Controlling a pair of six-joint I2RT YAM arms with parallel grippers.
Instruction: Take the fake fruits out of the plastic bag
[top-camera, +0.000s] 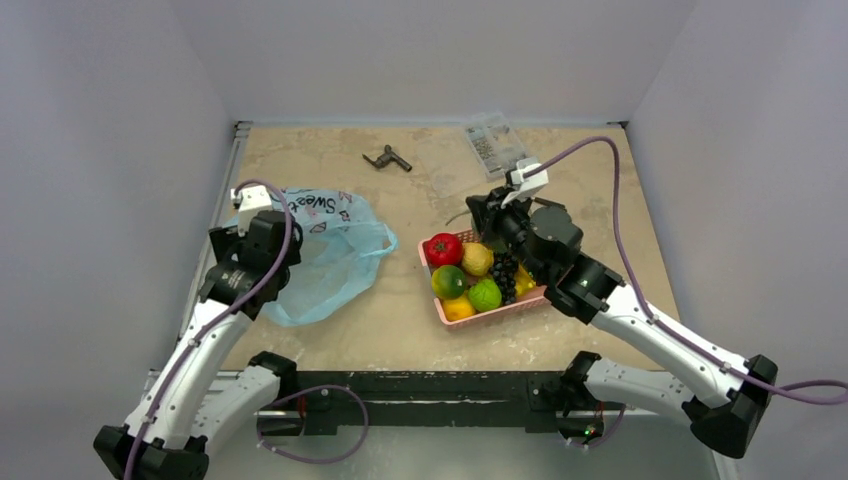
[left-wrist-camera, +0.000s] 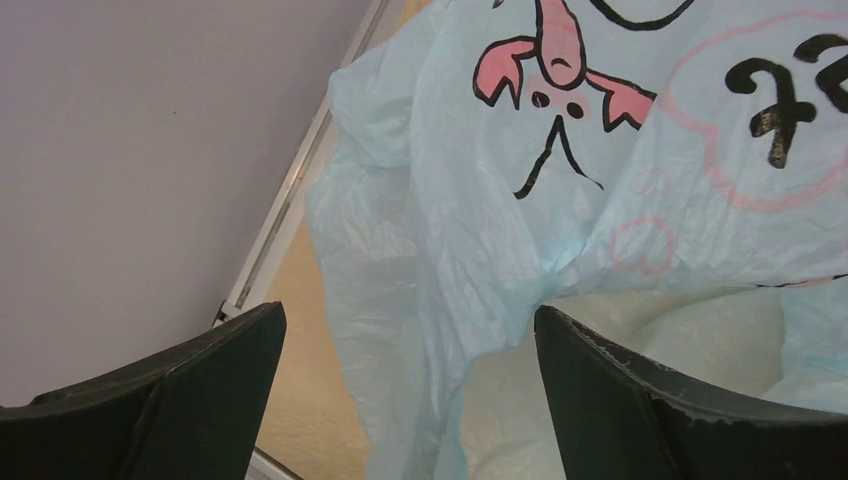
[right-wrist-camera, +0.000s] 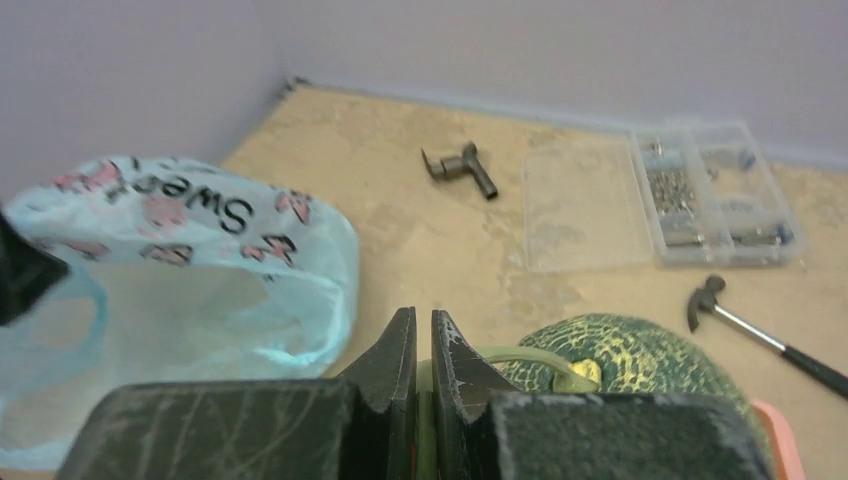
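Many fruits outside the plastic bag (top-camera: 335, 255)

Top view: the bag lies crumpled at the left of the counter (top-camera: 400, 330), and its inside cannot be read from here. The tomato (top-camera: 443, 248) sits in the far-left corner of the pink basket (top-camera: 500, 306), beside other fruit and a grape bunch (top-camera: 505, 275). The right arm (top-camera: 640, 320) covers the basket's right side, and nothing beneath it can be made out.

Left wrist view: the left claw (left-wrist-camera: 410, 390) stands wide. Both fingers are cut off by the bottom edge. A fold of the bag hangs between them, and I cannot tell whether it touches either finger.

Right wrist view: the right claw (right-wrist-camera: 422, 325) is pinched almost closed on the pale stem of the melon (right-wrist-camera: 640, 365), whose lower half is hidden behind the fingers. A sliver of pink rim shows at the lower right. Beyond lie a hammer (right-wrist-camera: 760, 338), partly cut off, and a clear parts box (right-wrist-camera: 660, 195), its contents too blurred to name.
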